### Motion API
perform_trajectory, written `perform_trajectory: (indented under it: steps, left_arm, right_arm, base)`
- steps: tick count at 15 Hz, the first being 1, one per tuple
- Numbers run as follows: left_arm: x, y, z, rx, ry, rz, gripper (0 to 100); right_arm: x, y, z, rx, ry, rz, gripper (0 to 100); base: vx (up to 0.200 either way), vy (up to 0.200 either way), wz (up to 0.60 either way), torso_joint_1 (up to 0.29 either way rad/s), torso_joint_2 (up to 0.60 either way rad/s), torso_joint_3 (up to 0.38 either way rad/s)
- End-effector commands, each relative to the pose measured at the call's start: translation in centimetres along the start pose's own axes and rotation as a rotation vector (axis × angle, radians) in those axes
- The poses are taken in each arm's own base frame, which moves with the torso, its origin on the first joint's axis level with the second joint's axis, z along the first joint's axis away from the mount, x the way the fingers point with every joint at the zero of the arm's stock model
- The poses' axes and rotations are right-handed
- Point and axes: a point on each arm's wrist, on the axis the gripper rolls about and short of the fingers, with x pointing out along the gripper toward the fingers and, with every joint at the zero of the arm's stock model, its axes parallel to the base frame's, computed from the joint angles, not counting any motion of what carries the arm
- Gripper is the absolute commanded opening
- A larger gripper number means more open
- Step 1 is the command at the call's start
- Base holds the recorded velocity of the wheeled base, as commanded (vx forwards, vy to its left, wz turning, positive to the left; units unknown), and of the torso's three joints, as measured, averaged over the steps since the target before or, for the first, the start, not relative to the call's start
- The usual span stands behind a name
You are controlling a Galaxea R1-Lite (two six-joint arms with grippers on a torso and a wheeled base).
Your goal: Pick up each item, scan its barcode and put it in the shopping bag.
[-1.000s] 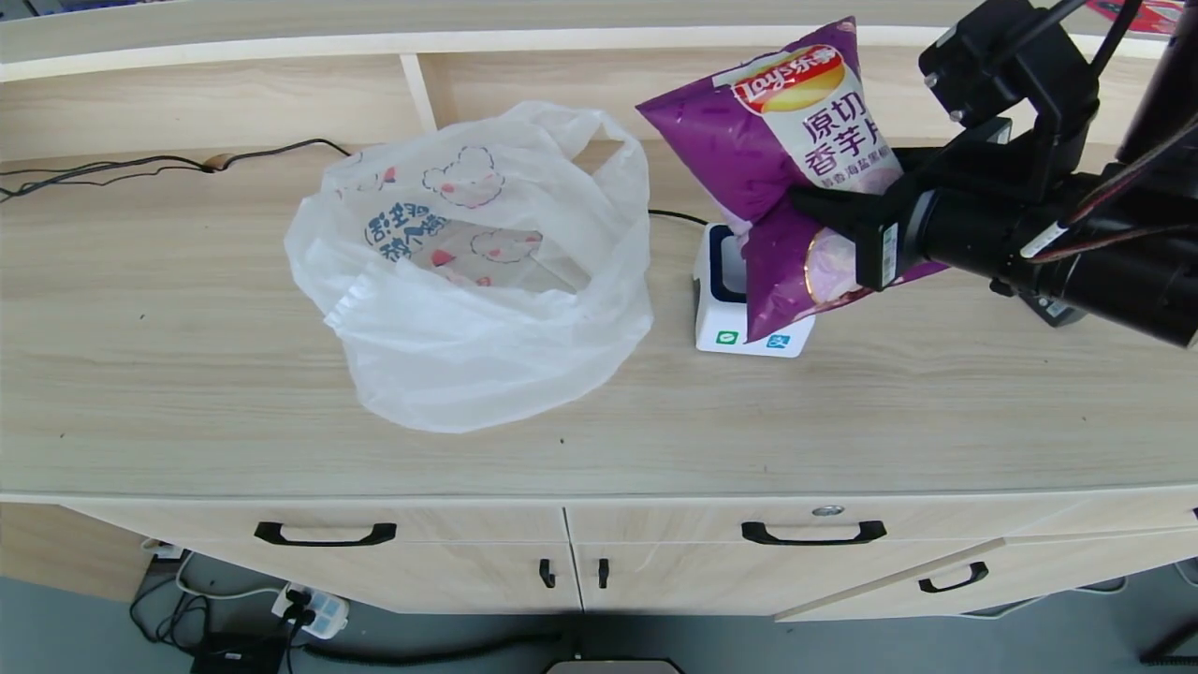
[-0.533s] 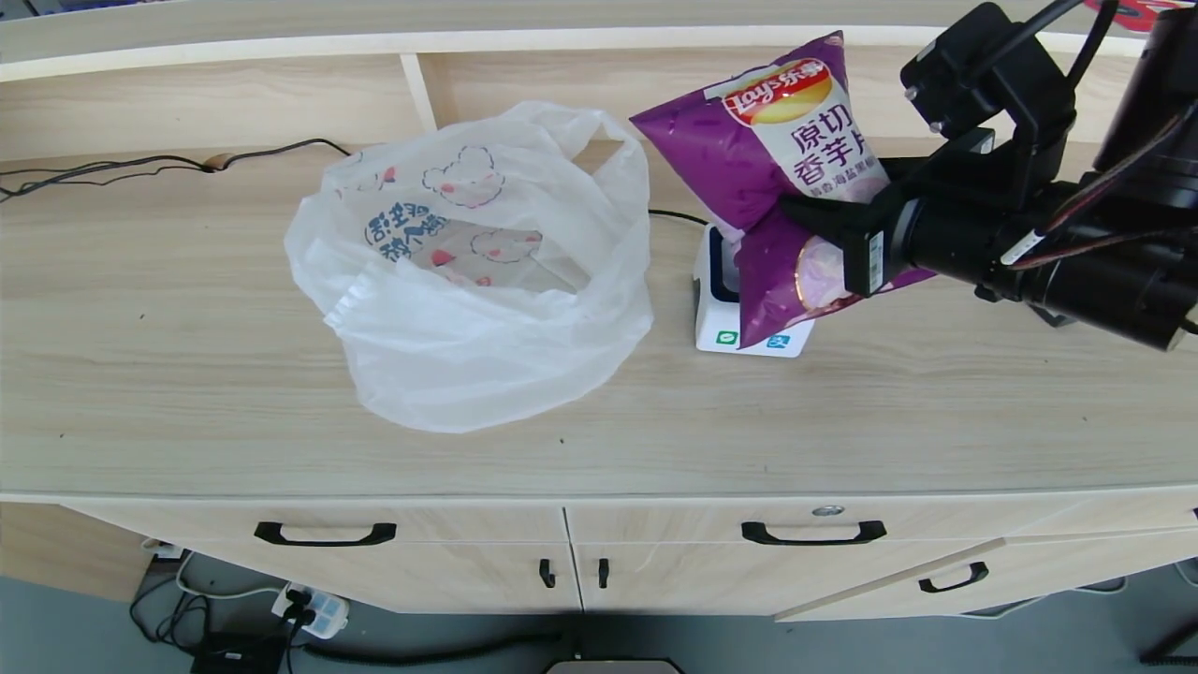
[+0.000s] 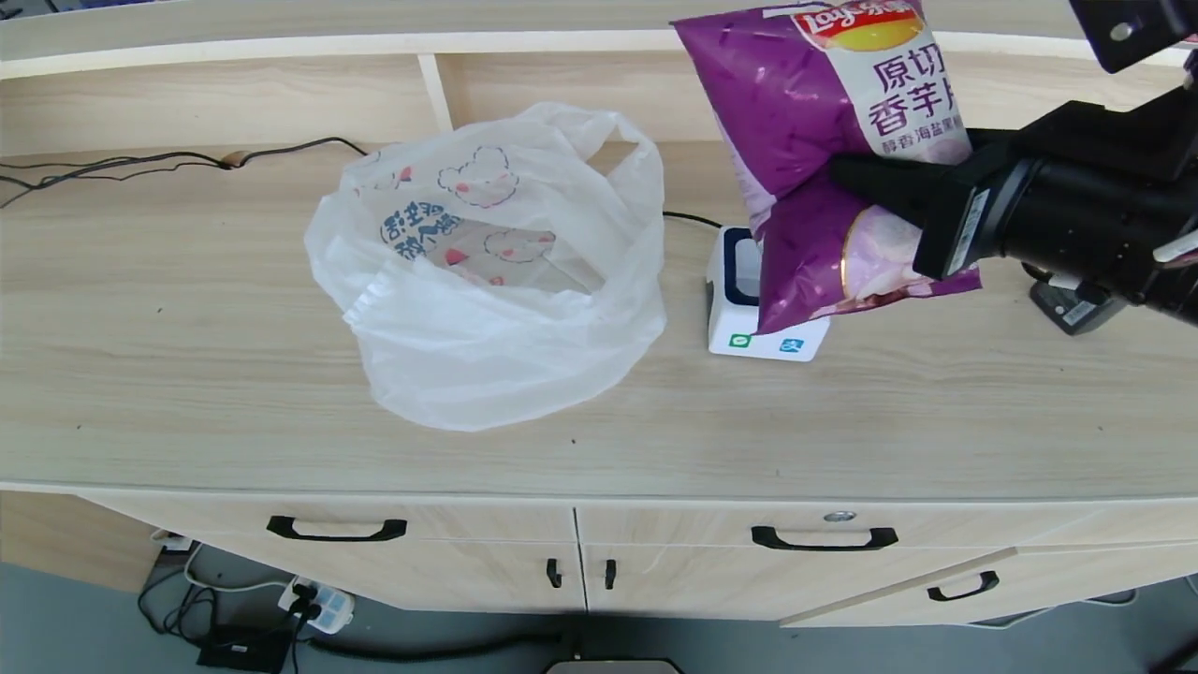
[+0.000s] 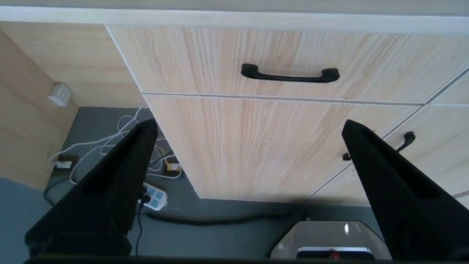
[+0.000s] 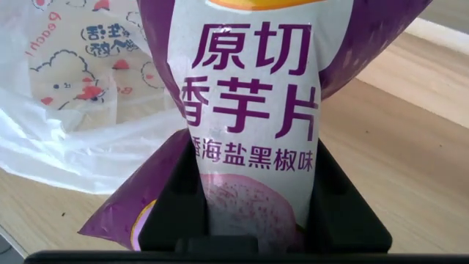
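Gripping a purple foil crisp packet [image 3: 805,103], the right hand [image 3: 847,178] holds it above the white box-shaped scanner [image 3: 739,318] on the pale wooden bench [image 3: 187,374]. The left hand [image 4: 248,136] gapes open.

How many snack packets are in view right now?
1. The purple chip bag is clamped in the right gripper, near the scanner. The shopping bag has folds that may hide others.

Large dark characters run down the white panel of the shiny purple crisp packet [image 3: 805,140], beneath a red-and-yellow round logo. The translucent white plastic shopping bag [image 3: 487,318] bears blue characters. The small white scanner box [image 3: 728,318] shows green and blue square signs.
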Motion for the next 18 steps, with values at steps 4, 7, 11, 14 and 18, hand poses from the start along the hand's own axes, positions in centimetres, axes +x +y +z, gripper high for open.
perform_trajectory:
  steps: [4,7,11,14,18]
  left_arm:
    - [0.0,0.0,0.0,0.0,0.003,0.0,100]
    - [0.0,0.0,0.0,0.0,0.003,0.0,100]
    - [0.0,0.0,0.0,0.0,0.003,0.0,100]
    - [0.0,0.0,0.0,0.0,0.003,0.0,100]
    - [0.0,0.0,0.0,0.0,0.003,0.0,100]
  right_arm:
    - [-0.8,-1.5,1.8,0.033,-0.059,-0.06,0]
    - [-0.6,-2.4,1.7,0.064,-0.056,-0.096,0]
    - [-0.4,-3.2,1.3,0.122,-0.043,-0.126,0]
    - [0.0,-4.2,0.1,0.252,-0.018,-0.17,0]
    - [-0.1,-5.3,0.1,0.314,-0.029,-0.219,0]
  base:
    - [0.0,0.0,0.6,0.004,0.0,0.001]
    - [0.0,0.0,0.6,-0.002,0.0,0.007]
    - [0.0,0.0,0.45,0.004,0.0,0.004]
    - [0.0,0.0,0.0,0.0,0.0,0.0]
    - [0.0,0.0,0.0,0.0,0.0,0.0]
